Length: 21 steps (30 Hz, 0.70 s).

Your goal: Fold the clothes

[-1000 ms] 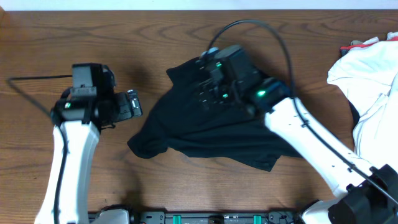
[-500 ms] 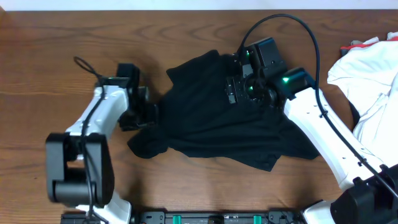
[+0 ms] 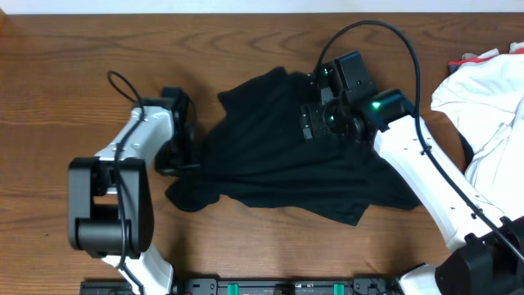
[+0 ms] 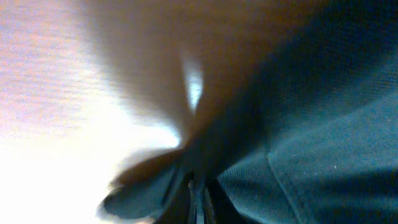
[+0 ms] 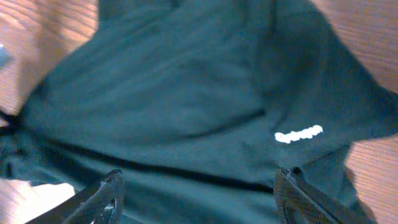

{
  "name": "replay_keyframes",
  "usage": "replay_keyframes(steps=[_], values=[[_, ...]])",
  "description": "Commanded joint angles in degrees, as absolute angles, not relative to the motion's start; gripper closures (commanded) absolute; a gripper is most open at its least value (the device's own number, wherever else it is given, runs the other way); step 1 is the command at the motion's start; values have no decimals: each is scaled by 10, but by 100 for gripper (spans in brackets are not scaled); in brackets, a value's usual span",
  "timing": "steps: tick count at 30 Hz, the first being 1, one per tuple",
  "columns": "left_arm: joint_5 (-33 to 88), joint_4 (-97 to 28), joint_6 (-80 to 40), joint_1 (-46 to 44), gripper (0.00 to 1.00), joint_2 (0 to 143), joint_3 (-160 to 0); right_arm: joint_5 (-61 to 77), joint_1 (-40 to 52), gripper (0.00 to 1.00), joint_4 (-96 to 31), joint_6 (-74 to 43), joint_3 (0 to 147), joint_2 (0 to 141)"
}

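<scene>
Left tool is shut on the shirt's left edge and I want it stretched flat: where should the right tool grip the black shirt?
Probably the free corner of the black shirt, opposite the left tool. Come in low from the right: that corner lies flat with bare table beside it.

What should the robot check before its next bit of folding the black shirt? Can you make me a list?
1. Grip: the left tool is shut on the left edge of the shirt. Ok.
2. Free hand: the right tool is open above the shirt, holding nothing. Ok.
3. Shirt lying flat: it is crumpled, with its lower left corner bunched. Not ok.
4. Which side is up: the logo shows, so that side faces up. Ok.
5. Room to work: the white cloth lies apart at the right of the table. Ok.
6. Collar and buttons found: cannot tell.
</scene>
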<state>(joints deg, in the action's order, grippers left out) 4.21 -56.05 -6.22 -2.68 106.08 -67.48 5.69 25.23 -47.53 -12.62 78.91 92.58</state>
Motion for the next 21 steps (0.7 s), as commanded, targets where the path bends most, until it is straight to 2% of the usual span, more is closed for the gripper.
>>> replay_keyframes(steps=[1, 6, 11, 21], values=[[-83, -601, -118, 20, 94, 1000, -748, 17, 238, 25, -483, -132, 790, 923], [-90, -620, -177, 110, 94, 919, -802, 6, 218, 28, -495, -133, 789, 927], [-91, -628, -181, 167, 94, 869, -803, 25, 209, 28, -488, -129, 789, 959], [-91, -644, -178, 173, 94, 869, -802, 280, 267, 28, -452, -7, 789, 1080]])
